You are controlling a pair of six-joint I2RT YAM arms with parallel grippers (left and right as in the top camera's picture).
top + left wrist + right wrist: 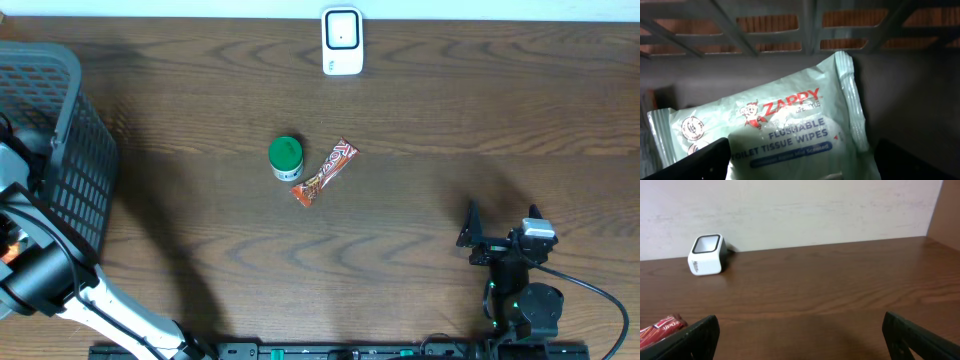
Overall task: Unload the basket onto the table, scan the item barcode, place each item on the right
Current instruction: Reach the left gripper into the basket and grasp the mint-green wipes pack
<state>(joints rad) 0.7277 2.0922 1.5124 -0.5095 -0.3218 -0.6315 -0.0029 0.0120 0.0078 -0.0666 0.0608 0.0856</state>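
A pale green pack of flushable toilet tissue wipes (pixel 770 125) lies flat inside the grey basket (pixel 70 130). My left gripper (pixel 802 157) hangs just above the pack, open, with one dark finger near each side of it. No barcode shows on the pack's upper face. The white barcode scanner (pixel 342 40) stands at the far edge of the table, also in the right wrist view (pixel 706 255). My right gripper (pixel 502 222) stands open over bare wood at the near right, with nothing between its fingers (pixel 690 335).
A green-lidded jar (pixel 286 157) and a red-orange candy bar (pixel 325 172) lie mid-table; the bar's end (pixel 660 329) shows by my right gripper's left finger. The basket's slatted wall (pixel 805 30) rises right behind the wipes. A pale wall backs the table.
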